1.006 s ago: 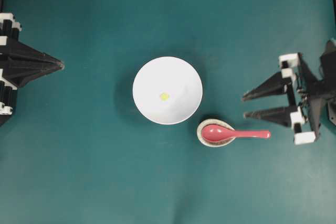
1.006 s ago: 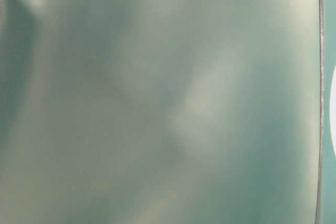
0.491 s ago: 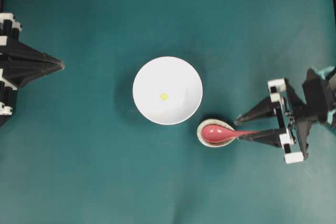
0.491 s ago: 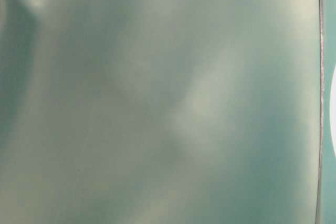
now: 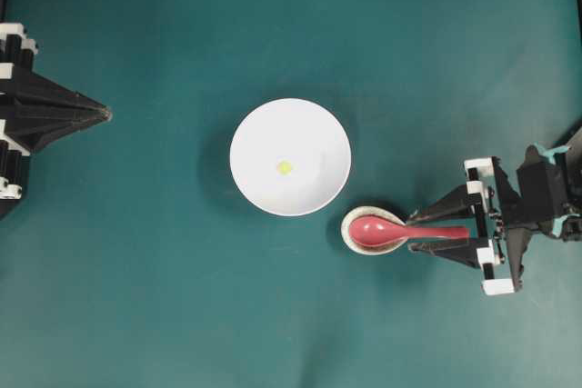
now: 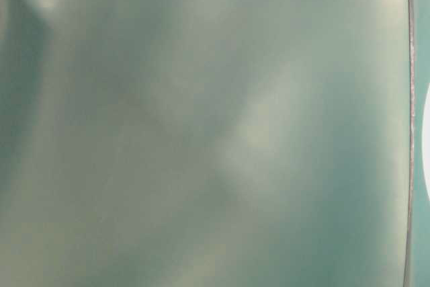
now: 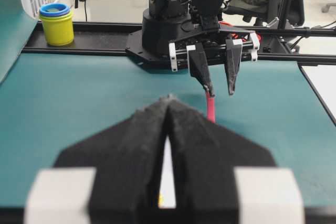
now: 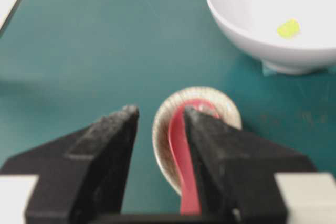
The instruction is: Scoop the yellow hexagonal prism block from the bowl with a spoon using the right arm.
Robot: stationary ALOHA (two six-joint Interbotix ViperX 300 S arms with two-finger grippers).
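The white bowl [image 5: 314,129] stands mid-table with the small yellow hexagonal prism block [image 5: 285,167] lying inside it. To its lower right, the pink-red spoon [image 5: 377,231] rests with its scoop in a speckled spoon rest [image 5: 348,224] and its handle pointing right. My right gripper [image 5: 410,233] is open, one finger on each side of the handle. In the right wrist view the spoon [image 8: 184,166] runs between the fingers of the right gripper [image 8: 160,113], close to the right one, with the bowl [image 8: 247,30] and block [image 8: 289,28] beyond. My left gripper [image 5: 107,114] is shut and empty at the far left.
In the left wrist view a yellow cup with a blue rim [image 7: 56,23] stands off the mat at the back left, and the right arm's base rail runs along the far edge. The table-level view is a blur of green.
My right gripper has moved left and toward the front edge, coming down so its open fingers now straddle the spoon handle. The left arm, bowl and block are unmoved.
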